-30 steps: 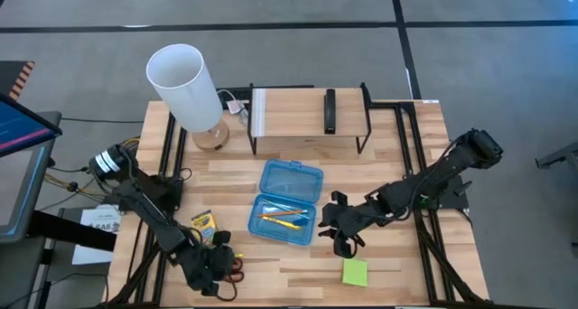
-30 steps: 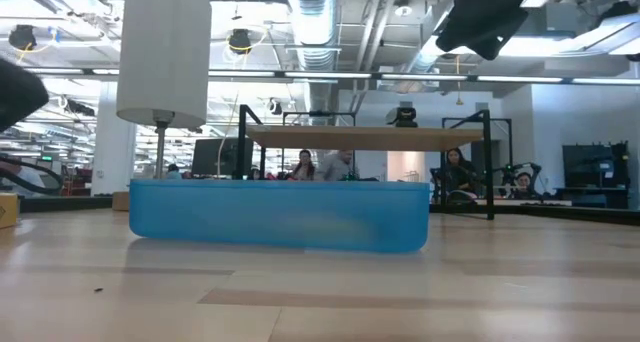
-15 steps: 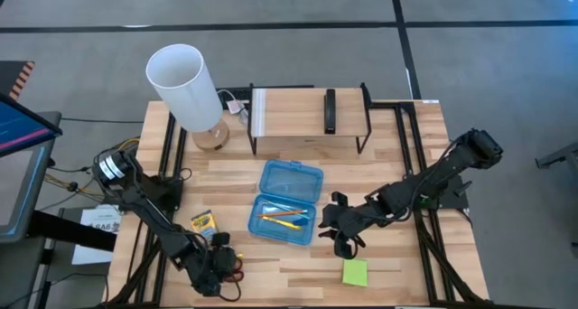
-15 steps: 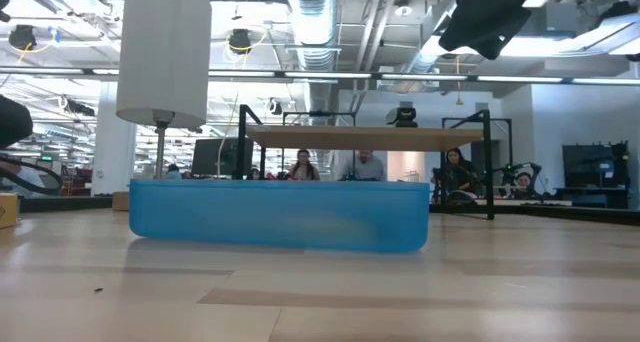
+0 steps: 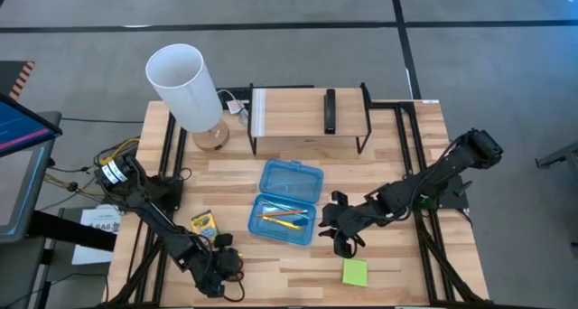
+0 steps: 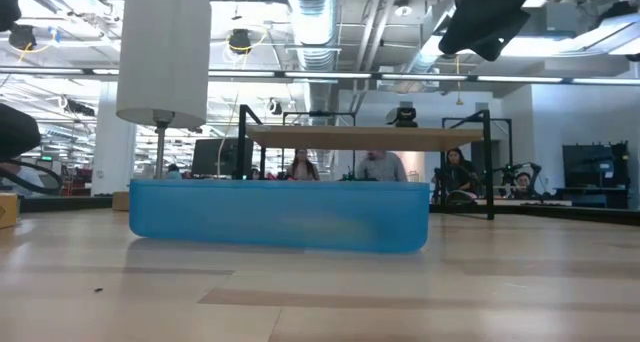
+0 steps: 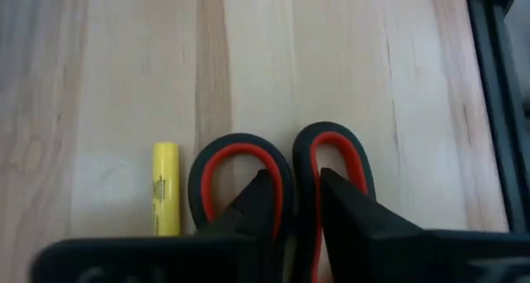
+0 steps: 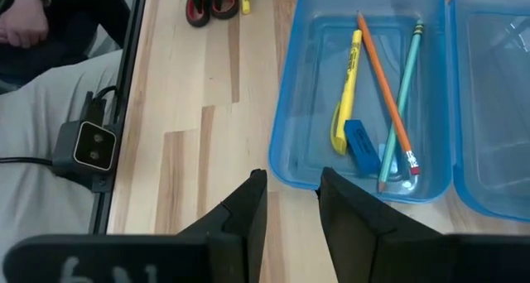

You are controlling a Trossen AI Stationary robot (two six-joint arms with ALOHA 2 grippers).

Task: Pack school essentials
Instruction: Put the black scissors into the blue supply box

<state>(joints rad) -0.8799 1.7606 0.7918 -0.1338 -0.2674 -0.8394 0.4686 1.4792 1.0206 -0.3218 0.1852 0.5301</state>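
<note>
The lamp [image 5: 185, 85] stands at the table's [image 5: 397, 146] far left corner. The open blue case [image 5: 286, 201] lies mid-table, holding a yellow marker [image 8: 345, 93], orange pencil [image 8: 383, 84], green pencil [image 8: 404, 88] and blue eraser [image 8: 358, 141]. The right gripper [image 5: 337, 228] hovers just beside the case, fingers slightly parted, empty. The left gripper [image 7: 291, 208] is at the near left edge, fingers closing, tips down in the scissors' [image 7: 277, 179] red handle loops. The crayon box [image 5: 202, 222] lies nearby; the sticky pad [image 5: 355, 272] lies near the right gripper.
</note>
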